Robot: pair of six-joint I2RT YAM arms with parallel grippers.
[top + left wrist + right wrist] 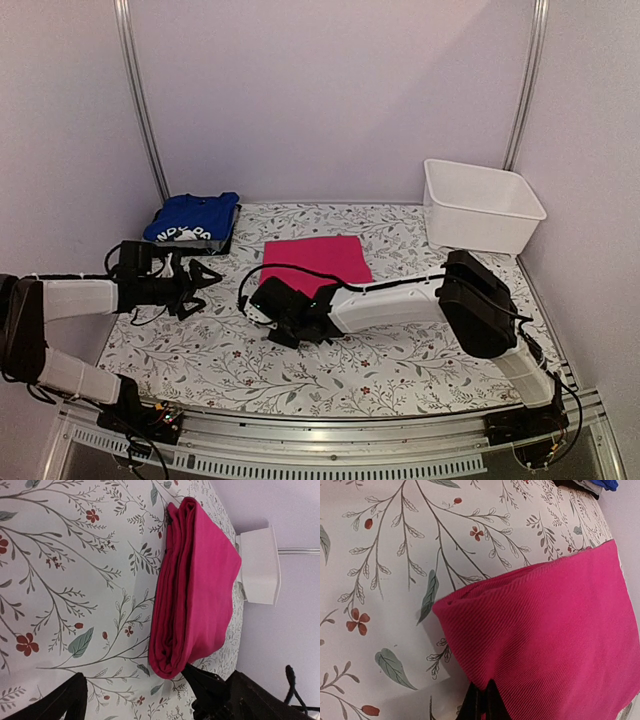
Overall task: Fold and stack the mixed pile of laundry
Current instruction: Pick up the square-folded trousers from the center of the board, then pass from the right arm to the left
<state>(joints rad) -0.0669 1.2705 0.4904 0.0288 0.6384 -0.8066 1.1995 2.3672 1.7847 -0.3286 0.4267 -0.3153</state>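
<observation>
A folded magenta-pink garment (318, 262) lies in the middle of the floral table covering (200, 345). My right gripper (287, 318) is at its front left corner, shut on the cloth's edge (482, 700), and that corner (470, 625) is lifted a little off the table. The garment also shows in the left wrist view (192, 590). My left gripper (205, 275) is open and empty, left of the pink garment and apart from it; both fingers show. A folded royal-blue garment with white print (192, 217) lies at the back left on a grey one (218, 243).
A white plastic bin (480, 205) stands at the back right, also in the left wrist view (260, 565). The right arm (400, 300) stretches across the table from the right. Enclosure walls and metal posts (140, 100) close off the back and sides.
</observation>
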